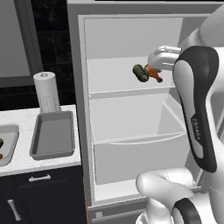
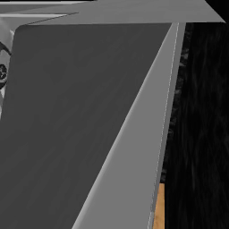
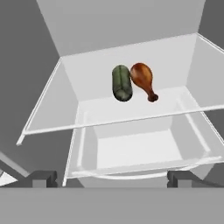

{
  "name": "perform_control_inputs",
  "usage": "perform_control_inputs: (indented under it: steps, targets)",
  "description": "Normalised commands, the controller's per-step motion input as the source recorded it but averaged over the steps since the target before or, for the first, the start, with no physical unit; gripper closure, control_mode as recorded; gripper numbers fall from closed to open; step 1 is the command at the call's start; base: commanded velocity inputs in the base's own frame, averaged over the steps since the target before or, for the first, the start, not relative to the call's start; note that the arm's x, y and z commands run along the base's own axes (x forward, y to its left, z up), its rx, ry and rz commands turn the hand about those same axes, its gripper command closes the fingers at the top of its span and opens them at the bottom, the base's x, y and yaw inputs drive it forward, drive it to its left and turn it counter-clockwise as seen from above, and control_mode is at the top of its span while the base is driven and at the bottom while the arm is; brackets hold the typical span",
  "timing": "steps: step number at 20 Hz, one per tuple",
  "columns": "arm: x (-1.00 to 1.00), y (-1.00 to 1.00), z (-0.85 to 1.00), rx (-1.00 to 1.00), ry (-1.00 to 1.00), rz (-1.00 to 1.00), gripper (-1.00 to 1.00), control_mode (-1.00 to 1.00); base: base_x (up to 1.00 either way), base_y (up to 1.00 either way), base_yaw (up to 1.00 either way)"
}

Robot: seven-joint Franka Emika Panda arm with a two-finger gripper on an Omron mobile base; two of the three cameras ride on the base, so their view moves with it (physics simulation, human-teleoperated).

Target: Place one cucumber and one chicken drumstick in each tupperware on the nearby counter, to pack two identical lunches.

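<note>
In the left base view the open pale fridge [image 1: 131,113] fills the middle, with the white arm reaching up into it from the lower right. On its upper white shelf [image 1: 113,81] lie a dark green stubby cucumber [image 1: 140,73] and a brown-orange chicken drumstick [image 1: 153,73], touching side by side, the drumstick's thin end pointing right. To the left, the white, faintly marbled desk [image 1: 26,164] above dark navy cabinets carries the larger, darker grey tray-like tupperware [image 1: 53,134], and at the picture's left edge the smaller, lighter grey round-cornered tupperware [image 1: 9,144] with something small and dark inside it, too cropped to name. A white paper towel roll [image 1: 47,92] stands upright just behind the darker tray.

The right base view shows the broad dark grey fridge door [image 2: 76,120] close up, with a black wall beside it.

In the hand view the tool [image 3: 111,178] has its two dark tips spread wide apart, with nothing between them. Ahead of it, the cucumber [image 3: 122,82] and drumstick [image 3: 142,79] rest together on the shelf [image 3: 131,109], above an open clear drawer [image 3: 140,148].
</note>
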Motion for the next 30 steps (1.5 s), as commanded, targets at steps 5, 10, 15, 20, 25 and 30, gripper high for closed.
perform_control_inputs:
  steps: [5,10,15,20,25,30]
  targets:
    - [0.3,0.0,-0.05,-0.07,0.02,0.14,-1.0,-1.0,0.0,0.0,0.0]
    - [0.26,0.0,-0.18,-0.15,0.08,0.08,-1.0,-1.0,0.0,0.0,0.0]
    - [0.25,0.0,-0.12,-0.15,0.11,0.03,-1.0,-1.0,0.0,0.0,0.0]
    - [0.06,0.0,-0.12,-0.02,0.01,0.0,-1.0,-1.0,0.0,0.0,0.0]
    - [0.0,0.0,-0.23,0.0,-0.02,0.0,-1.0,-1.0,0.0,0.0,0.0]
    - [0.0,0.0,-0.26,0.0,-0.1,-0.03,-1.0,-1.0,0.0,0.0,0.0]
